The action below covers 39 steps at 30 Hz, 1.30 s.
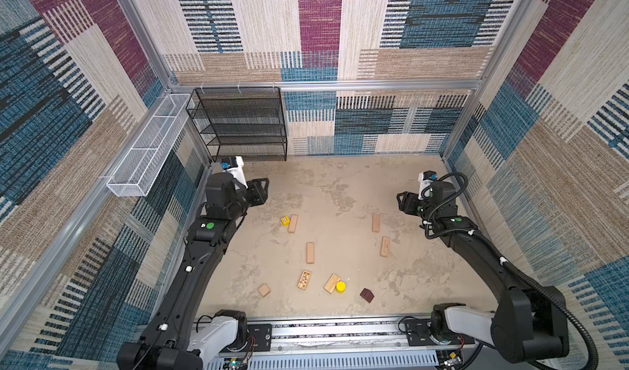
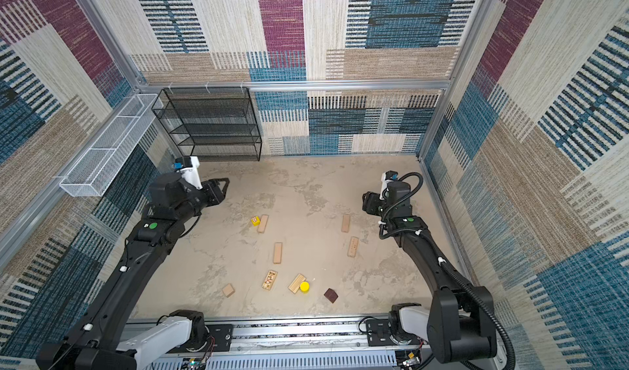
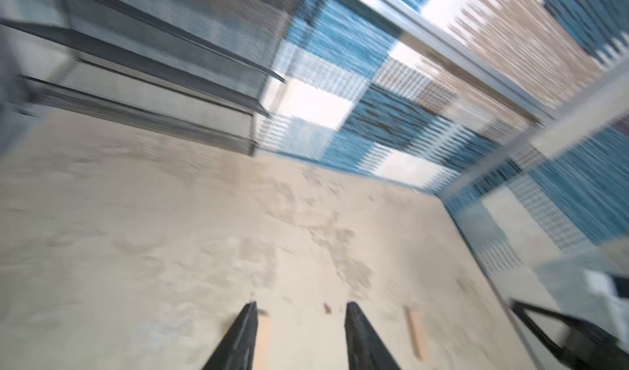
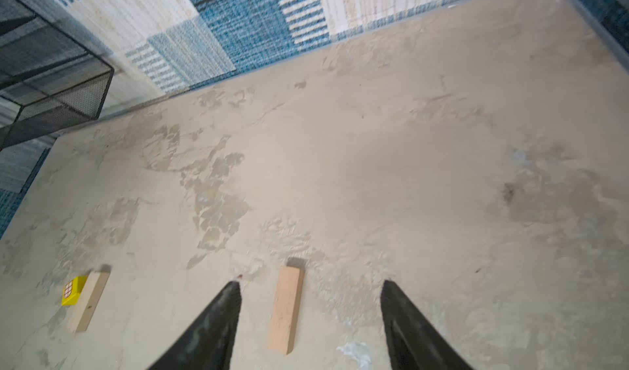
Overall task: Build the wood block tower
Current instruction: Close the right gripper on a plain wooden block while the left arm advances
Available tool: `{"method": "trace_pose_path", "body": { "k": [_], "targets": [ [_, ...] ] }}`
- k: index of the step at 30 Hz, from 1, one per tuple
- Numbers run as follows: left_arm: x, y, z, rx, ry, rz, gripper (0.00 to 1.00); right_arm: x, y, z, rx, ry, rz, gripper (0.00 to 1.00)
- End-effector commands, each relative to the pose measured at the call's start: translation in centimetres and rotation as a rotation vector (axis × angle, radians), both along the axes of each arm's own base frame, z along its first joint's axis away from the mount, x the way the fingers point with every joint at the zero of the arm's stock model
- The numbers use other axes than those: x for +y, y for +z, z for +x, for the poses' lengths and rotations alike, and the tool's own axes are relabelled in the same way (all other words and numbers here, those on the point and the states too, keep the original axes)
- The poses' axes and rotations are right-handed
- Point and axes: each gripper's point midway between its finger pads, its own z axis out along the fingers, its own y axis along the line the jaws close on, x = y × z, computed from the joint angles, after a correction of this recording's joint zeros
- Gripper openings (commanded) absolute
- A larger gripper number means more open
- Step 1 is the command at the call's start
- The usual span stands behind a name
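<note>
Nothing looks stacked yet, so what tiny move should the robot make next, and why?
Probably lower the right pincer onto the plain plank. In the right wrist view the plank shows between the open jaws, untouched, and nothing is stacked on the table yet.

Yellow dotted cube (image 1: 285, 220): pictured touching a pale plank (image 1: 292, 223), far left of the scatter.
Plain planks: centre plank (image 1: 310, 253) and right plank (image 1: 375, 223) laid flat, well apart.
Printed planks: dotted plank (image 1: 385, 246) at right; patterned plank (image 1: 304, 279) near the front.
Front row: tan cube (image 1: 264, 290); grained plank (image 1: 332, 283) touched by an upright yellow cylinder (image 1: 340, 286); dark brown house-shaped block (image 1: 367, 295) set apart.
</note>
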Motion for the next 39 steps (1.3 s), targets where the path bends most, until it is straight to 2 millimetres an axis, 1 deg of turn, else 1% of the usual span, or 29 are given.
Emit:
{"method": "trace_pose_path", "body": {
  "k": [1, 4, 5, 7, 9, 11, 15, 19, 22, 26, 27, 29, 30, 31, 37, 39],
  "targets": [
    [-5.1, -2.4, -3.9, 0.122, -0.278, 0.099, 0.46, 1.1, -0.7, -1.4, 0.083, 0.017, -0.013, 0.68],
    [-7.8, -3.9, -5.1, 0.095, -0.374, 0.152, 0.47, 1.7, -0.3, -1.8, 0.106, 0.024, -0.039, 0.67],
    [-8.3, -4.4, -5.3, 0.083, -0.397, 0.162, 0.49, 1.8, -0.3, -2.0, 0.113, 0.023, -0.05, 0.67],
    [-9.1, -5.7, -5.7, 0.047, -0.449, 0.199, 0.55, 1.8, -0.2, -2.4, 0.123, 0.019, -0.069, 0.67],
    [-8.9, -6.7, -5.8, 0.035, -0.459, 0.242, 0.62, 1.7, -0.2, -2.8, 0.134, 0.007, -0.074, 0.65],
    [-8.9, -7.2, -6.1, 0.025, -0.489, 0.283, 0.66, 1.8, -0.8, -3.2, 0.156, 0.0, -0.071, 0.63],
    [-8.6, -8.8, -7.0, -0.002, -0.548, 0.362, 0.76, 2.2, -2.6, -4.2, 0.205, -0.01, -0.066, 0.64],
    [-8.3, -9.6, -7.7, -0.018, -0.602, 0.439, 0.78, 3.0, -4.2, -4.7, 0.23, 0.005, -0.057, 0.65],
    [-8.0, -10.1, -8.2, -0.037, -0.624, 0.474, 0.8, 3.7, -5.1, -4.8, 0.24, 0.021, -0.045, 0.65],
    [-7.2, -10.4, -8.4, -0.052, -0.605, 0.518, 0.86, 4.6, -6.0, -4.6, 0.257, 0.051, -0.048, 0.65],
    [-6.9, -10.4, -8.2, -0.05, -0.585, 0.526, 0.99, 4.8, -6.3, -4.5, 0.264, 0.059, -0.053, 0.65],
    [-6.4, -10.3, -7.9, -0.041, -0.551, 0.538, 0.99, 5.1, -6.7, -4.2, 0.276, 0.07, -0.062, 0.63],
    [-6.3, -10.3, -7.9, -0.036, -0.544, 0.544, 0.99, 5.2, -6.8, -3.9, 0.278, 0.077, -0.07, 0.59],
    [-6.2, -10.4, -7.9, -0.032, -0.544, 0.547, 0.99, 5.3, -6.9, -3.6, 0.281, 0.078, -0.075, 0.58],
    [-6.0, -10.6, -7.8, -0.014, -0.527, 0.543, 0.99, 5.7, -8.1, -2.1, 0.303, 0.072, -0.1, 0.57],
    [-6.0, -10.3, -7.6, -0.014, -0.516, 0.539, 0.98, 5.7, -8.3, -1.7, 0.305, 0.058, -0.105, 0.58]
  ]
}}
